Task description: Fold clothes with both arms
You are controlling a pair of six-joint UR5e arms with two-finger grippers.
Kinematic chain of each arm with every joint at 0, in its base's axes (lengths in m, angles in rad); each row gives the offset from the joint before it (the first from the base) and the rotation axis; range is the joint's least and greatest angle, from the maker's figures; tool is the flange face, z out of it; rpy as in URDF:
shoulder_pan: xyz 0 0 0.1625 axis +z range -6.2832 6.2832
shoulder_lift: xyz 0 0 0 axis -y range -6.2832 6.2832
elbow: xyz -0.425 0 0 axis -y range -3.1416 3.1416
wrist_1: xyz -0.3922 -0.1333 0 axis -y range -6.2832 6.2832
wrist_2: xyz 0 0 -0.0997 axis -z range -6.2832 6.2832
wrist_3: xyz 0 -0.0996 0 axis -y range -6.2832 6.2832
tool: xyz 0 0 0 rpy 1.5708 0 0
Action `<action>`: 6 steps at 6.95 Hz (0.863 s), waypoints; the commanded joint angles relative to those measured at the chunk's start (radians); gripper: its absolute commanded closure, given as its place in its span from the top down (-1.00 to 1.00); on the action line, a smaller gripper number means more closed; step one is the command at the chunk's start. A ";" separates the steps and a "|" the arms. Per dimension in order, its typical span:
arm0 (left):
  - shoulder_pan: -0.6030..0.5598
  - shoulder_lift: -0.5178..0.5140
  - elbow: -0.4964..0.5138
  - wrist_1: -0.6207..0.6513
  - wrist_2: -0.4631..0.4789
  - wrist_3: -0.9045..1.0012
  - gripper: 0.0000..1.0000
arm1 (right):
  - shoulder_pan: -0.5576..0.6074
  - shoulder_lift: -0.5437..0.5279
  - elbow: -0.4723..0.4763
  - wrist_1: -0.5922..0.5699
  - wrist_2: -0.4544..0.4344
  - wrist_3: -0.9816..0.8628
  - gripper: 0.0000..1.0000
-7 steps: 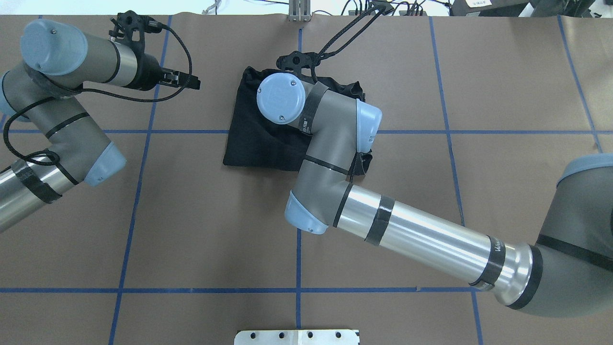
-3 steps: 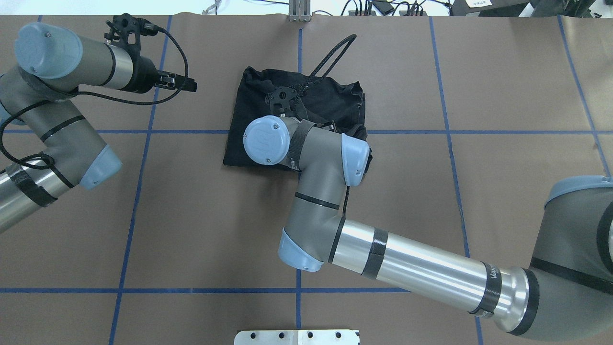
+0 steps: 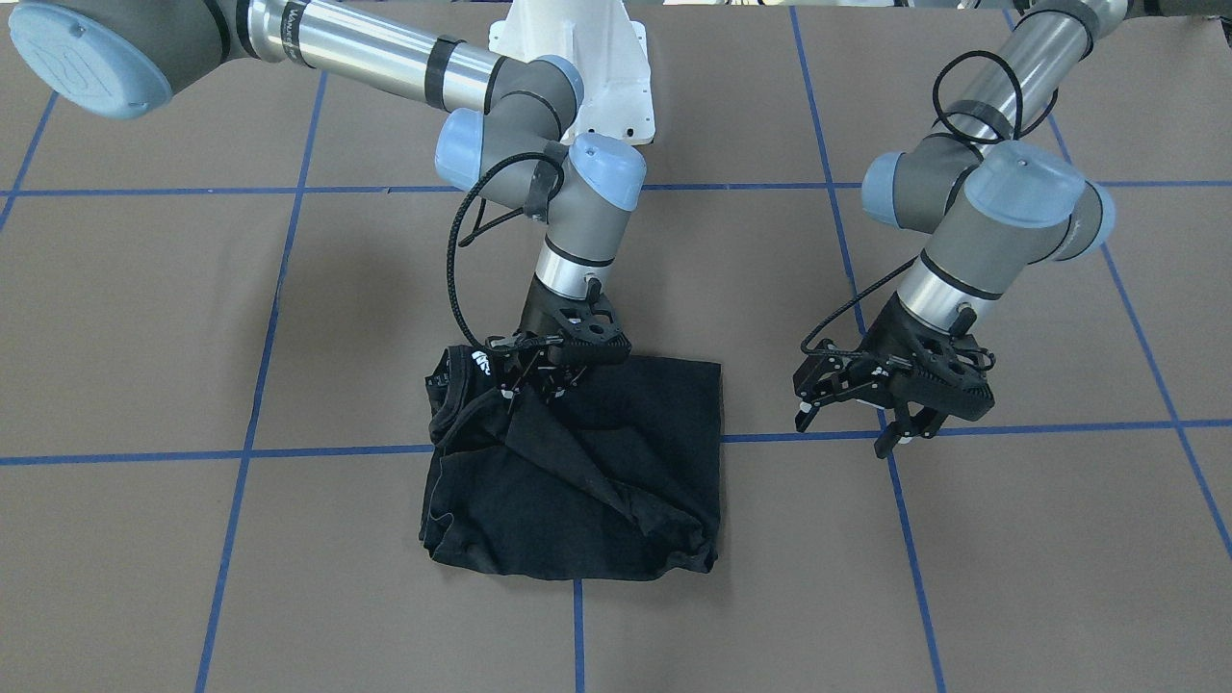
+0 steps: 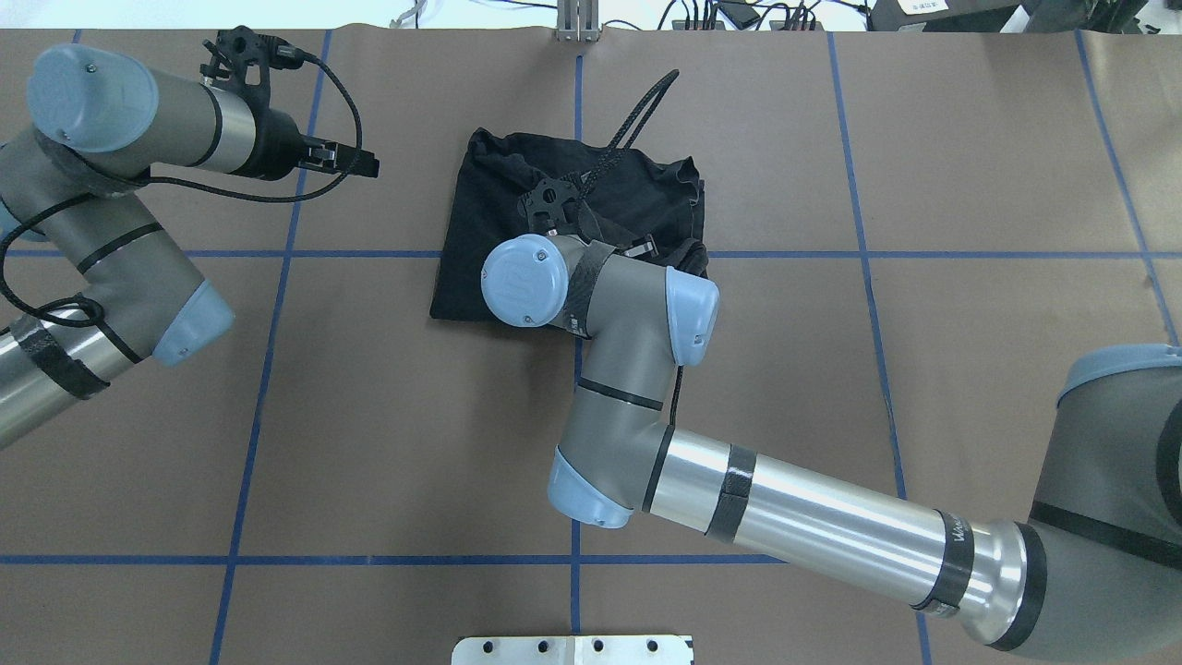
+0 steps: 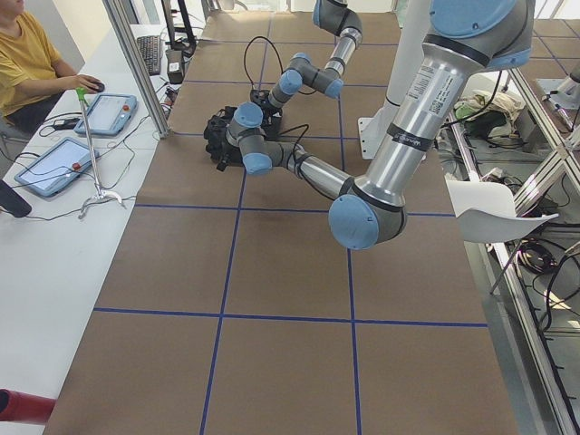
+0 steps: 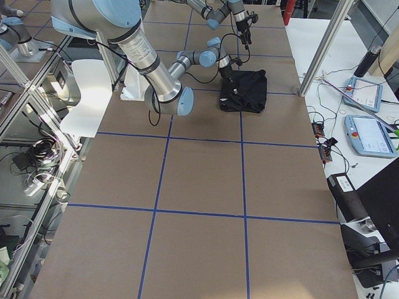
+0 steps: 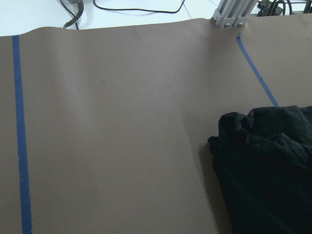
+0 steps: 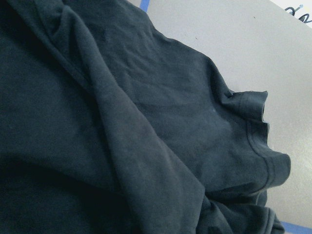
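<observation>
The black T-shirt (image 3: 616,452) lies folded into a rough square mid-table, with a small white logo showing at its collar (image 3: 478,362). My right gripper (image 3: 527,380) is down on the collar-side edge, closing on a fold that rises as a ridge toward it. In the overhead view the shirt (image 4: 480,231) is partly hidden by the right wrist, and the right gripper's fingers do not show. The right wrist view shows mostly wrinkled black cloth (image 8: 146,122). My left gripper (image 3: 847,428) hovers open and empty over bare table beside the shirt; overhead, the left gripper (image 4: 367,164) sits left of the shirt.
Brown paper with blue tape lines (image 4: 574,554) covers the table. A metal post foot (image 4: 576,28) and cables stand at the far edge, a white base plate (image 4: 572,649) at the near edge. A seated person (image 5: 27,63) and tablets (image 5: 56,163) are at a side table.
My right wrist has drawn back toward the robot over the shirt, then edged slightly to the right, exposing more of the far part. The left arm shifted a little to the left.
</observation>
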 commanded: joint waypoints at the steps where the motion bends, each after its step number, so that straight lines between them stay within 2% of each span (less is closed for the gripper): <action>1: 0.000 0.000 0.001 0.000 0.000 0.000 1.00 | 0.030 0.001 0.001 0.006 -0.007 -0.045 -1.00; 3: 0.000 -0.001 0.001 0.000 0.002 0.000 1.00 | 0.107 -0.002 -0.011 0.023 -0.005 -0.077 -1.00; 4: 0.000 -0.001 0.001 0.000 0.002 0.000 1.00 | 0.145 0.000 -0.071 0.080 -0.002 -0.087 -1.00; 5: 0.000 -0.001 0.000 0.000 0.002 -0.002 1.00 | 0.164 -0.002 -0.185 0.239 -0.004 -0.088 -1.00; 6: 0.000 -0.001 0.000 0.000 0.002 -0.002 1.00 | 0.167 0.001 -0.241 0.338 -0.005 -0.075 -0.79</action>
